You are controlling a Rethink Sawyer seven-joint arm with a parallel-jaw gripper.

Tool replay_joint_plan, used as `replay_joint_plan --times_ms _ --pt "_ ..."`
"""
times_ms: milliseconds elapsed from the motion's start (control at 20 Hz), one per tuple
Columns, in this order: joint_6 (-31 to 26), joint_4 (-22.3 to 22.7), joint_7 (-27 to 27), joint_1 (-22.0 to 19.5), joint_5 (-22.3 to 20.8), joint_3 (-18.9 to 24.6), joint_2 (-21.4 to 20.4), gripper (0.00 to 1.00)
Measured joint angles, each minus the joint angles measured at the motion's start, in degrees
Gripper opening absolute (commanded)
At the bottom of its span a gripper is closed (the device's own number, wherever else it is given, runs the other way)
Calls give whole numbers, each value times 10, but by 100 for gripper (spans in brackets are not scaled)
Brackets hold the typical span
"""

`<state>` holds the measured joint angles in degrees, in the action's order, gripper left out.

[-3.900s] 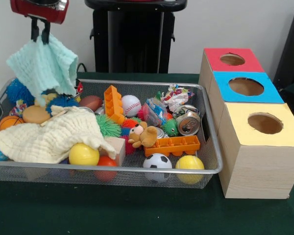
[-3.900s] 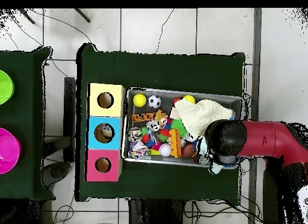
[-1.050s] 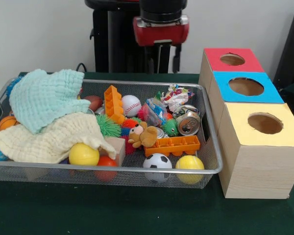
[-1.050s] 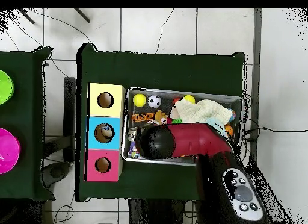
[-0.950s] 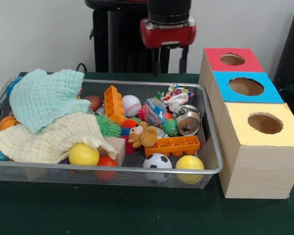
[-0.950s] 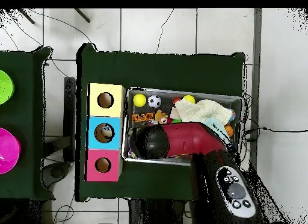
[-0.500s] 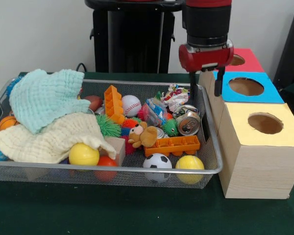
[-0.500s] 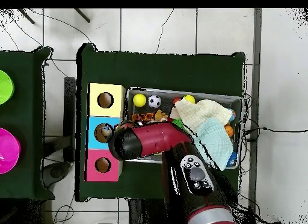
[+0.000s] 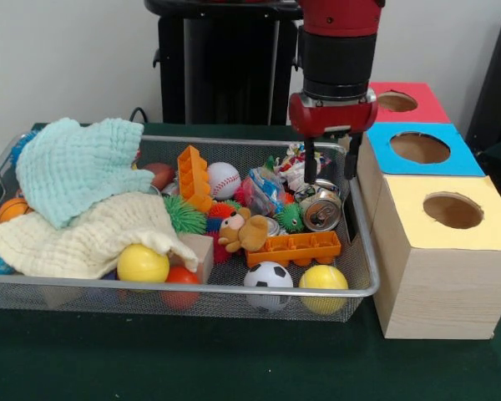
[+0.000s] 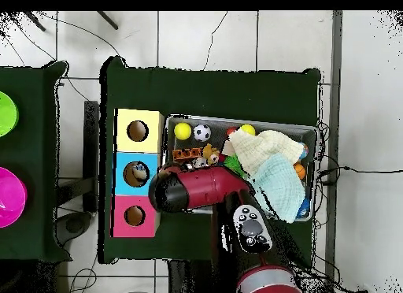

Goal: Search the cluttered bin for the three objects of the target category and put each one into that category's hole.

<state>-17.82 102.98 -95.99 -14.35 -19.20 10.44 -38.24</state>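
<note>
My gripper (image 9: pixel 329 170) hangs open and empty over the right end of the wire-mesh bin (image 9: pixel 234 141). It is just above a crushed can (image 9: pixel 321 209) and a crumpled wrapper (image 9: pixel 297 164). A baseball (image 9: pixel 224 179), a soccer ball (image 9: pixel 268 275), two yellow balls (image 9: pixel 143 264) (image 9: pixel 323 278), a teddy bear (image 9: pixel 244 231) and orange blocks (image 9: pixel 294 247) lie in the bin. Right of it stand the red (image 9: pixel 398 103), blue (image 9: pixel 419 149) and yellow (image 9: pixel 452 211) boxes with holes. In the overhead view the arm's end (image 10: pixel 175 191) hides the gripper.
A mint cloth (image 9: pixel 75 165) lies on a cream cloth (image 9: pixel 83 234) at the bin's left end, covering toys there. The blue box's side stands close to the right finger. Overhead, the three boxes (image 10: pixel 136 174) line the bin's left side.
The mint cloth, held up earlier, now lies on the cream cloth. The gripper swung right across the bin to the boxes, then came back slightly left and lower over the can.
</note>
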Motion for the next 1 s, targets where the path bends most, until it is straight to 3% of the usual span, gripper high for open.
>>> replay_joint_plan --times_ms 550,1000 --pt "-6 0 0 -17 0 -14 -24 100" --pt "-43 0 0 -29 0 -15 -54 100"
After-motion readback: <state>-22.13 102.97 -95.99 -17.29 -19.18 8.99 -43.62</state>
